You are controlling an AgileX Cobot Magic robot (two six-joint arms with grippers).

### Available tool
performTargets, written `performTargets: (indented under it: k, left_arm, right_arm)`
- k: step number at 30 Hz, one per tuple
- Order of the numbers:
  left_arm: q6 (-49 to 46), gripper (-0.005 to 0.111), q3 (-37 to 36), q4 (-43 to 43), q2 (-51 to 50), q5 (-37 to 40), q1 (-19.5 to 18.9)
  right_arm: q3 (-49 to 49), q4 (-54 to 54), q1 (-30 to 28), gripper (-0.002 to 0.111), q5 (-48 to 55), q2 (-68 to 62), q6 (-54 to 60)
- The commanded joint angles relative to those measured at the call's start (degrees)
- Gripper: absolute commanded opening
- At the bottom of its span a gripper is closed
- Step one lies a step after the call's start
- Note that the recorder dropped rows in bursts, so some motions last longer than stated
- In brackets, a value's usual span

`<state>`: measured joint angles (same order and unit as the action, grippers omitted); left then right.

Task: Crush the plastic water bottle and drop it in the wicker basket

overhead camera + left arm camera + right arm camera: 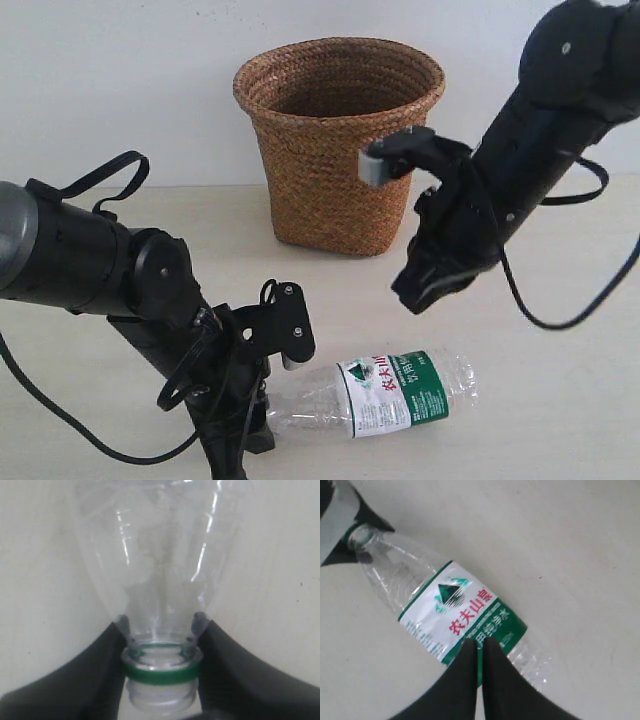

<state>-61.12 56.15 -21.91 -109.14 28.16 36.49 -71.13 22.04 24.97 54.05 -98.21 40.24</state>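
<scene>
The plastic water bottle [385, 397] lies on its side on the table near the front, its green-and-white label [461, 613] with red characters facing up. My left gripper [161, 655] is shut on the bottle's neck at the green ring [161, 672], holding it at the bottle's left end [262, 425]. My right gripper [412, 298] hangs shut in the air above the bottle's labelled middle, with nothing between its fingers [479, 646]. The wicker basket [338, 140] stands upright behind, at the back centre.
The pale table [560, 400] runs to a white wall behind the basket. Black cables [560, 310] loop from both arms over the table.
</scene>
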Motion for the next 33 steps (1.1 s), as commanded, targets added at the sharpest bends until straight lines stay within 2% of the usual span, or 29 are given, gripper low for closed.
performTargets:
  k: [1,12,15,20,26,33]
  left_arm:
    - [0.2,0.004,0.1,0.5,0.4,0.5,0.1]
    - [0.2,0.004,0.1,0.5,0.4,0.8,0.1]
    - [0.2,0.004,0.1,0.3,0.4,0.8,0.1]
    - [0.2,0.004,0.1,0.3,0.4,0.8,0.1]
    - [0.2,0.004,0.1,0.3,0.4,0.9,0.1]
    - [0.2,0.004,0.1,0.3,0.4,1.6,0.1]
  right_arm:
    - [3.0,-4.4,4.2,0.0,-1.7,-2.4,0.3]
    - [3.0,-16.6,4.9,0.0,-4.0,-16.1,-6.4]
    - [1.8,-16.6,4.9,0.0,-5.8,-20.3,-6.4]
    - [-1.2,-16.6,4.9,0.0,-2.6,-24.2,-6.9]
    - [-5.0,-16.4,4.9,0.0,4.7,-21.2,-8.5]
    - [-5.0,-12.6,4.9,0.0,4.7,-11.4,-9.1]
